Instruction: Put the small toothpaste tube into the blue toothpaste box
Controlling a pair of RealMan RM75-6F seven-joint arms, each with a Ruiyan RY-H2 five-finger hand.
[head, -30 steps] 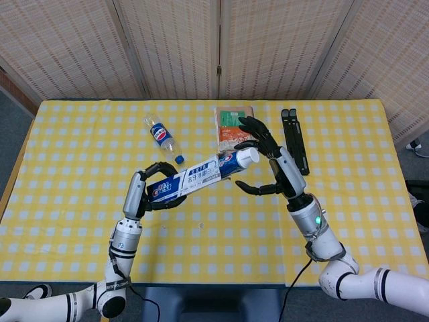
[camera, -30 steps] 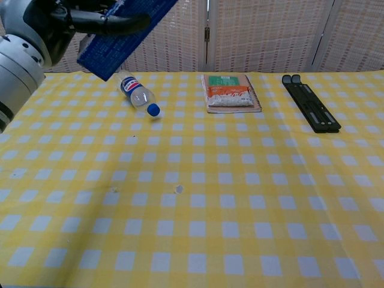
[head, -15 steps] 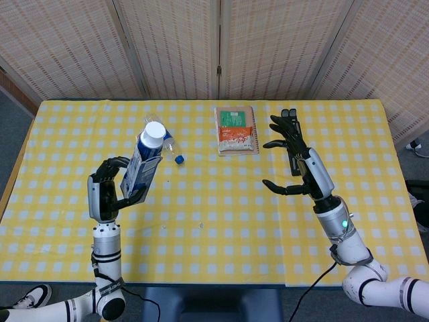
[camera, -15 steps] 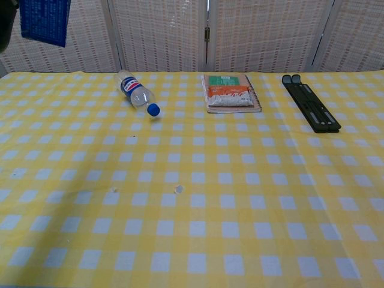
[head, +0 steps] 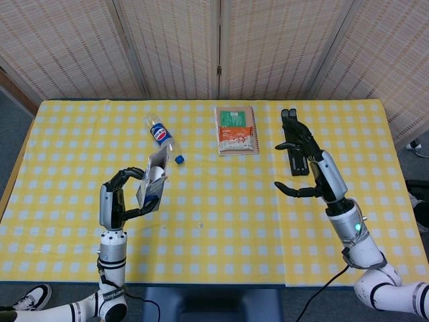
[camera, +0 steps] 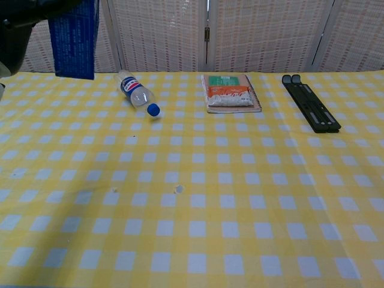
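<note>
left hand (head: 119,198) clamps blue toothpaste box (head: 150,187) upright, lower left of frame, toothpaste tube (head: 155,176) white cap showing at its open top. right hand (head: 310,164) empty, fingers spread. thin card, likely crushes; grip mid-body lightly.

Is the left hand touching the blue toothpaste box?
Touching. In the head view the left hand wraps its fingers around the blue box and holds it upright.
</note>
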